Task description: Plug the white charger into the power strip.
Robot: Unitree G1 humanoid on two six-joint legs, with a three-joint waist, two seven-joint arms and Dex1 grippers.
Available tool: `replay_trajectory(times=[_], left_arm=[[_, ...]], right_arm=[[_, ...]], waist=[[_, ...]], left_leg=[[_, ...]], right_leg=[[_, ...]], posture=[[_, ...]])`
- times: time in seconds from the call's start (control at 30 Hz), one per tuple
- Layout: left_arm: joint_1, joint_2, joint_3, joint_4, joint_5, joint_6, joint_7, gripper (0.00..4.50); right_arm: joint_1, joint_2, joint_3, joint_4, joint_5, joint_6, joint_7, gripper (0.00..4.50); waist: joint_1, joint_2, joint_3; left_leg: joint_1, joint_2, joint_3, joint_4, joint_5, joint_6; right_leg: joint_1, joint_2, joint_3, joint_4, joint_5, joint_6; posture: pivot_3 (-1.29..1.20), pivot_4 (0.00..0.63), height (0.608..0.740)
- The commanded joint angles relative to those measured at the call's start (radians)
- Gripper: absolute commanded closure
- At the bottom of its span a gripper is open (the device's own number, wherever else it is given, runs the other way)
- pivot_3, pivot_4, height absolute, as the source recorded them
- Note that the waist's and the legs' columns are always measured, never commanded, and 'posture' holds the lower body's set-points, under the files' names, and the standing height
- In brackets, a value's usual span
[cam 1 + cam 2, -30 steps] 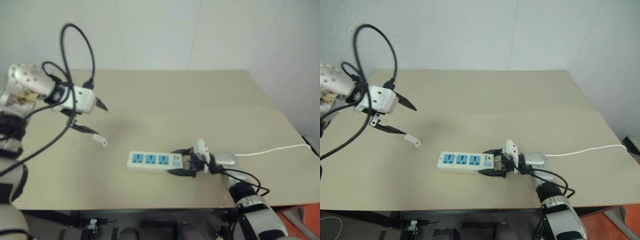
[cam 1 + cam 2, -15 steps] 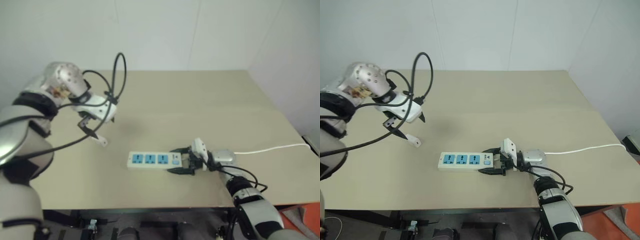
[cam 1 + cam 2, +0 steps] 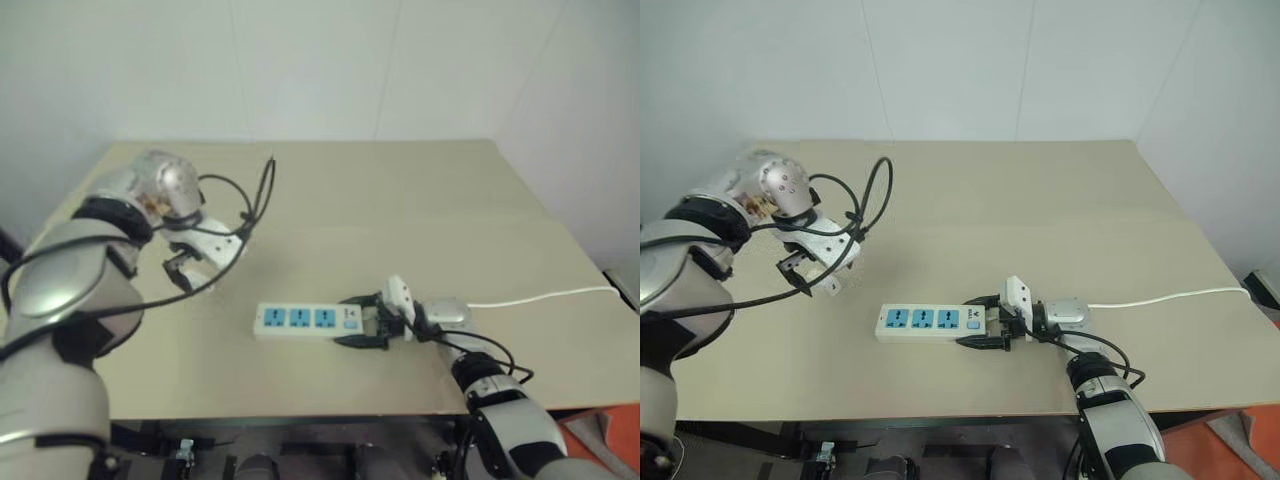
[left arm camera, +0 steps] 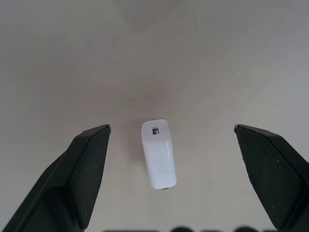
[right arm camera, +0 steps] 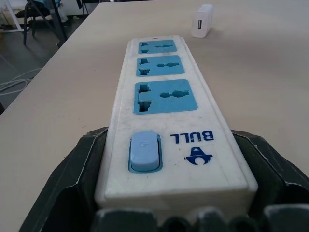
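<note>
**Left gripper wide over the charger, right gripper clamped on the strip's switch end**

Your left gripper (image 4: 171, 140) points straight down at the table (image 3: 1060, 200), fingers spread wide with nothing between them but the white charger (image 4: 159, 153). The charger lies flat on the tabletop, clear of both fingertips, in the left half of the table and nearer the front edge than the back.

Your right gripper (image 3: 980, 322) lies level, pointing left, and its fingers are closed on either side of the switch end of the power strip (image 3: 925, 321). The strip rests flat near the front edge, around its middle, blue sockets facing up. The charger sits just beyond the strip's far end, not touching it. A thin white cord (image 3: 1170, 298) runs off toward the right edge.
</note>
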Motion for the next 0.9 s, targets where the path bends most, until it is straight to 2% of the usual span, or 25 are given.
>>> replay_trajectory(times=[0.03, 0.4, 0.9], left_arm=[[0.011, 0.007, 0.06, 0.026, 0.089, -0.029, -0.004, 0.0], [0.089, -0.026, 0.229, 0.037, 0.329, -0.025, 0.133, 0.0], [0.124, -0.078, 0.316, 0.066, 0.532, 0.032, 0.355, 0.0]], right_arm=[[0.011, 0.003, 0.0, -0.012, -0.02, 0.022, -0.034, 1.08], [0.046, 0.011, -0.002, -0.077, -0.009, 0.056, -0.057, 1.08], [0.083, 0.006, -0.003, -0.148, 0.0, 0.096, -0.08, 1.08]], waist=[[-0.001, 0.0, 0.0], [0.0, 0.0, 0.0], [0.001, 0.0, 0.0]], left_leg=[[0.0, 0.0, 0.0, 0.0, 0.0, 0.0], [0.0, 0.0, 0.0, 0.0, 0.0, 0.0], [0.0, 0.0, 0.0, 0.0, 0.0, 0.0]], right_leg=[[0.0, 0.0, 0.0, 0.0, 0.0, 0.0], [0.0, 0.0, 0.0, 0.0, 0.0, 0.0], [0.0, 0.0, 0.0, 0.001, 0.002, -0.003]], posture=[[0.0, 0.15, 0.74], [0.0, 0.15, 0.74], [0.0, 0.15, 0.74]])
